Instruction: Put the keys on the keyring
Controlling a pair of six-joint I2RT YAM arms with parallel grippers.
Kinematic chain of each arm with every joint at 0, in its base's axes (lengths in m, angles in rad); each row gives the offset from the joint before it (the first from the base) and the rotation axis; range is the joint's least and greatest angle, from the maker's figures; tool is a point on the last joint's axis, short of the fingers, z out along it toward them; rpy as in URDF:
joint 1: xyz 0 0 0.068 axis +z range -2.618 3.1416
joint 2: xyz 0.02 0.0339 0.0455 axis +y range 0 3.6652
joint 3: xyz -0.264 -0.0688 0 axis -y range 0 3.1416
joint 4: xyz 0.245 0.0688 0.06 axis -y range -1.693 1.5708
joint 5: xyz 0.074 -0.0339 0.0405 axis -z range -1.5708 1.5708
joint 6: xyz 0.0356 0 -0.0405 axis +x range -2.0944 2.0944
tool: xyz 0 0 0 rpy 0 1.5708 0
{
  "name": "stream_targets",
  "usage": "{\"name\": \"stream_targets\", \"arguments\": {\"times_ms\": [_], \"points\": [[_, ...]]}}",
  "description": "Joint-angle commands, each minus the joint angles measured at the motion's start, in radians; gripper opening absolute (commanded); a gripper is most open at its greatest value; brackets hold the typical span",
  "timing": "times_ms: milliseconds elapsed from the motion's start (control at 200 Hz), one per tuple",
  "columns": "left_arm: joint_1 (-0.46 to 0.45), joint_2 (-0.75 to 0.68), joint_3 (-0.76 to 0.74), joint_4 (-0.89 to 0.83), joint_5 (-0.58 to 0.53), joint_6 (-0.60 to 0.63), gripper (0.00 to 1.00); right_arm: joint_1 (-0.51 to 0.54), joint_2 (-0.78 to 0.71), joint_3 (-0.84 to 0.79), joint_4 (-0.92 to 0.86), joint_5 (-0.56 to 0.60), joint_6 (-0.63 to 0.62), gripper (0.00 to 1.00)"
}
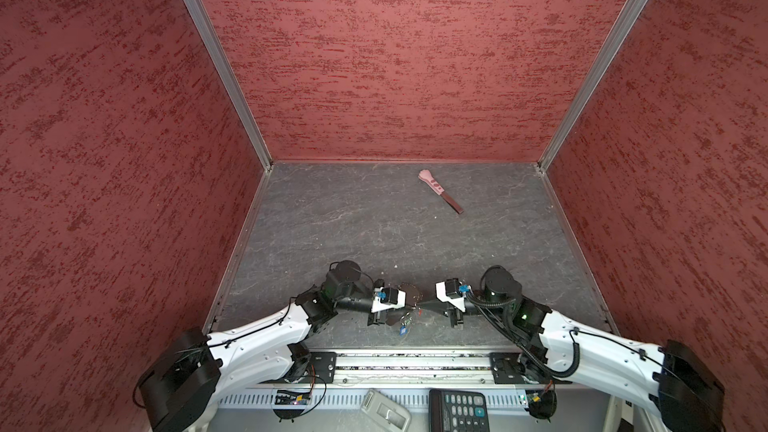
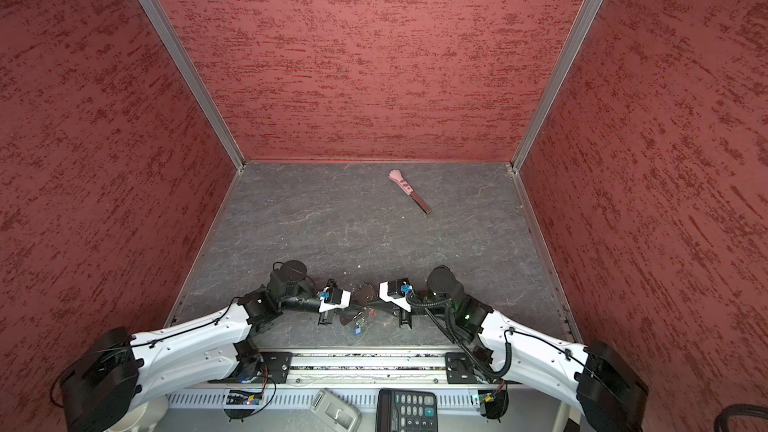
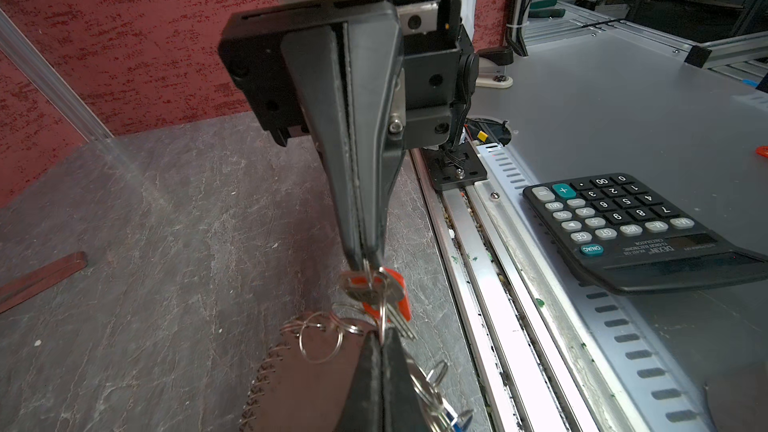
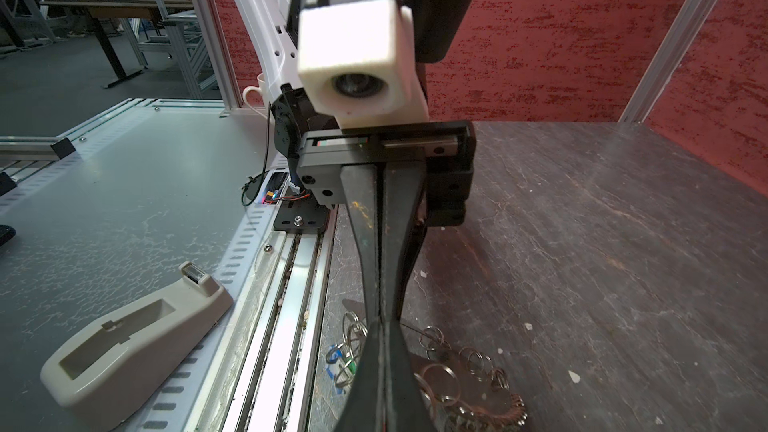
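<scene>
Both grippers meet tip to tip low over the front middle of the table. My left gripper [image 3: 381, 336] is shut on a thin silver ring of the keyring [image 3: 303, 384], whose brown leather strap lies under it with chain rings [image 4: 434, 380] on top. My right gripper [image 4: 384, 324] points at it from the other side, shut on the red-tagged key [image 3: 397, 290], which hangs at that ring. In both top views the tips [image 1: 417, 308] nearly touch. The blue-tagged key [image 1: 402, 330] and the green-tagged key [image 4: 351, 369] lie on rings just in front.
A pink-handled tool [image 1: 440, 191] with a dark blade lies far back, right of centre. Red walls close three sides. A metal rail [image 1: 415, 363] runs along the front edge. Beyond it sit a calculator [image 1: 457, 409] and a beige tape dispenser [image 1: 384, 409].
</scene>
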Motion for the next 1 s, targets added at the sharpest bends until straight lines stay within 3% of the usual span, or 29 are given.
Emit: {"name": "stream_targets", "arguments": {"times_ms": [0, 997], "points": [[0.003, 0.002, 0.024, 0.005, 0.023, 0.006, 0.0, 0.001, -0.019, 0.026, 0.031, -0.038, 0.002, 0.0], [0.005, 0.006, 0.019, 0.018, 0.068, 0.012, 0.0, 0.001, 0.023, 0.032, 0.046, -0.087, 0.004, 0.0]]}}
